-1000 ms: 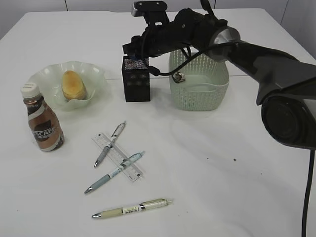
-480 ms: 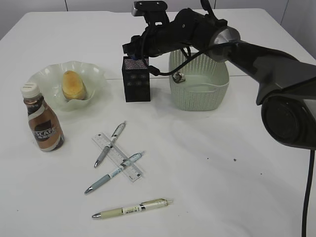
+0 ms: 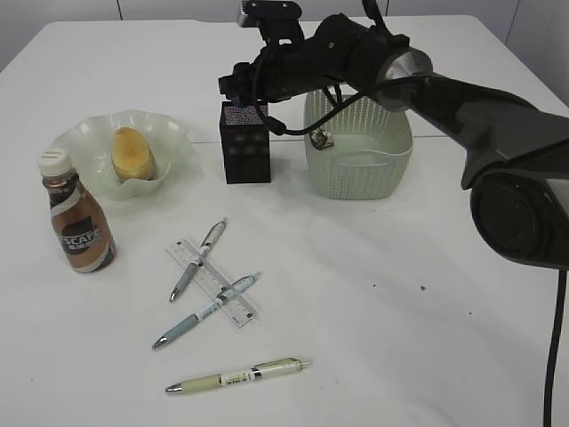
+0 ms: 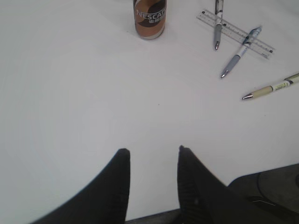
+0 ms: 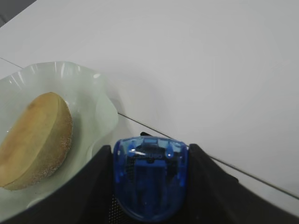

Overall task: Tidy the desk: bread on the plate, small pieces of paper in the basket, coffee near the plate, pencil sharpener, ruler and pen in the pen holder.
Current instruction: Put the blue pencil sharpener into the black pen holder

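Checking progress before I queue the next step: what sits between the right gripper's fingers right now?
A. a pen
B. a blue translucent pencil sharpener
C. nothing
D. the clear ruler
B: the right wrist view shows the blue pencil sharpener between the two fingers of the right gripper, just above the pen holder; the ruler lies on the desk with two pens across it.

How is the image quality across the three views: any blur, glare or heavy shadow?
Exterior view: even, soft light, faint shadows, sharp except the near right arm. Left wrist view: the left gripper fingers are soft-edged, the coffee is cropped at the top. Right wrist view: the blue pencil sharpener shows small highlights; the bread is slightly soft.
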Available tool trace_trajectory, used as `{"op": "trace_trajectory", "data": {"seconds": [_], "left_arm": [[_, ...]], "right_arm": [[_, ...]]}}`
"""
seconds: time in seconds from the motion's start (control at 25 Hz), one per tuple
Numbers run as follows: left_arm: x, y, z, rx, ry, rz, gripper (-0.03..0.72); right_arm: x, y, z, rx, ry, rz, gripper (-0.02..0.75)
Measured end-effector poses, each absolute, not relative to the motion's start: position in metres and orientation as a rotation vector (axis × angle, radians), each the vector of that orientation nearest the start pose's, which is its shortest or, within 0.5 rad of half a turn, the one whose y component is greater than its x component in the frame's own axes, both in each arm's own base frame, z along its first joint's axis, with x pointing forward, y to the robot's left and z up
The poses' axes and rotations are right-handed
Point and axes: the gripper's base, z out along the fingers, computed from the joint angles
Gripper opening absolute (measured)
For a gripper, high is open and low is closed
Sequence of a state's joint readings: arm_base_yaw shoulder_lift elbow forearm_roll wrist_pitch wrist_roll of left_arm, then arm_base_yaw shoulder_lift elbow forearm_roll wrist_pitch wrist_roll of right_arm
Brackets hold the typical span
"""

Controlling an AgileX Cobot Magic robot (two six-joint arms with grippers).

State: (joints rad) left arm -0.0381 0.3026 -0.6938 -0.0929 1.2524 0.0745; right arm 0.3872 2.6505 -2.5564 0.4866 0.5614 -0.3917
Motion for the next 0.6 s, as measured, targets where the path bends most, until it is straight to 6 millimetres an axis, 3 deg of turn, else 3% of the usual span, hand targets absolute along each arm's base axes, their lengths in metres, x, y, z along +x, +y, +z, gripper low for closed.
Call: {"op": "trace_trajectory", "data": {"seconds": [0.6], "left_arm": [[0.0189, -0.0095, 0.3157, 0.142, 2.337, -0.112, 0.253]], "right_arm": [[0.5399, 0.2455, 0.1968, -0.529, 2.079, 0.556, 0.409]]}}
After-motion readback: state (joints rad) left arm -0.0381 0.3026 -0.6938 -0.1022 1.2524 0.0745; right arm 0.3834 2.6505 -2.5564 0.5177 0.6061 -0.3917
